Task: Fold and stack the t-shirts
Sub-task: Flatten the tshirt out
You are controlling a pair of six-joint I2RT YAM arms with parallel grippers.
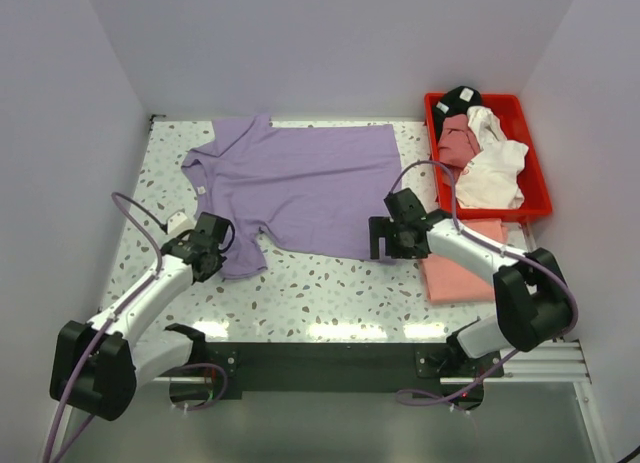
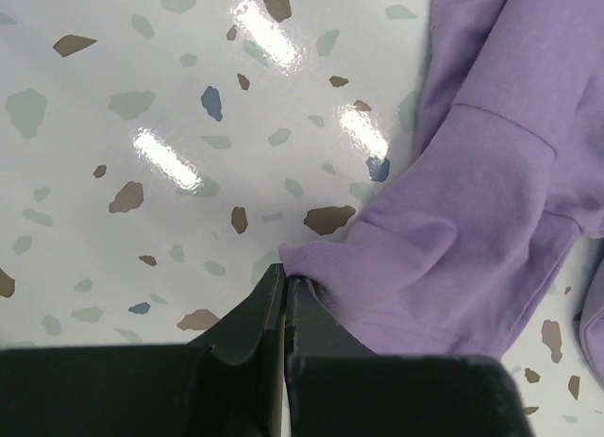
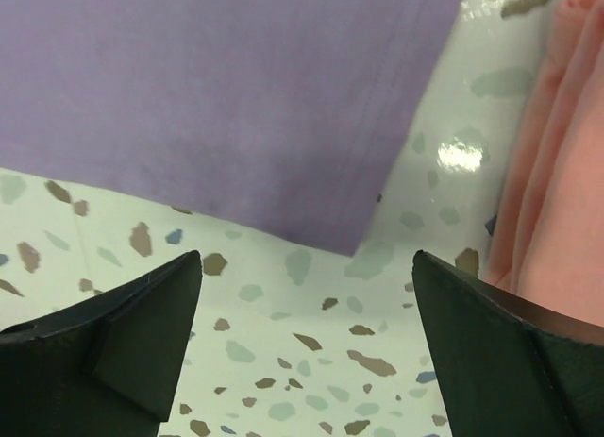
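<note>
The lavender-purple t-shirt (image 1: pixel 310 183) lies spread flat on the speckled table, collar at the left. My left gripper (image 1: pixel 213 245) is shut at the crumpled edge of its near sleeve (image 2: pixel 444 248); in the left wrist view the jaws (image 2: pixel 284 281) pinch the sleeve's tip. My right gripper (image 1: pixel 386 239) is open and empty, low over the table at the shirt's near right hem corner (image 3: pixel 349 234); the fingertips (image 3: pixel 304 255) straddle bare table. A folded salmon-pink t-shirt (image 1: pixel 465 268) lies just right of it and also shows in the right wrist view (image 3: pixel 566 173).
A red plastic bin (image 1: pixel 540 173) at the back right holds a black shirt (image 1: pixel 460 98), a dusty-rose one (image 1: pixel 458 138) and a white one (image 1: pixel 492 168). White walls close in the table on three sides. Speckled tabletop (image 1: pixel 330 293) shows in front of the lavender shirt.
</note>
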